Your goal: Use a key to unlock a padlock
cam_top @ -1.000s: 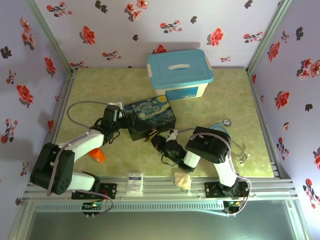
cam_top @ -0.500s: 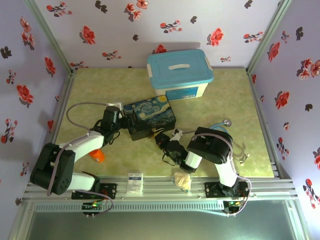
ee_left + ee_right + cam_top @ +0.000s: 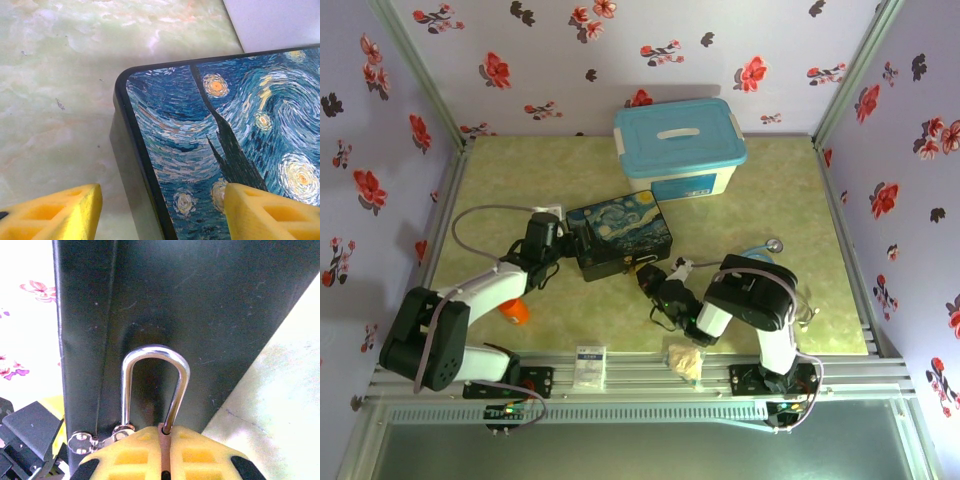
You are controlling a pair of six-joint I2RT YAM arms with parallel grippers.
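1. From above, the tin (image 3: 618, 233) lies near the middle of the green table (image 3: 520, 180), with a blue-lidded box (image 3: 680, 145) just beyond it. The left gripper (image 3: 546, 240) sits at the tin's left end, and the right gripper (image 3: 650, 277) is at the middle of its near side. An orange cylinder (image 3: 516, 312) lies by the left arm, and a beige wad (image 3: 683, 360) lies at the near edge.
2. Left wrist: the left gripper (image 3: 160, 212) is spread wide. One yellow finger (image 3: 55, 215) is over bare table (image 3: 60, 100) and the other is over the painted lid. The rounded corner of the tin (image 3: 225, 135) lies between them. Whether either finger touches it cannot be told.
3. Right wrist: the right gripper (image 3: 162, 432) has its yellow fingers (image 3: 135, 460) pressed together on the padlock (image 3: 155, 352). Only the padlock's silver shackle stands up from the seam, against the tin's dark wall (image 3: 225, 300). The shackle's right leg runs into the seam. Its left leg ends at a small metal ring (image 3: 122, 431) just beside the fingers. The padlock's body is hidden.
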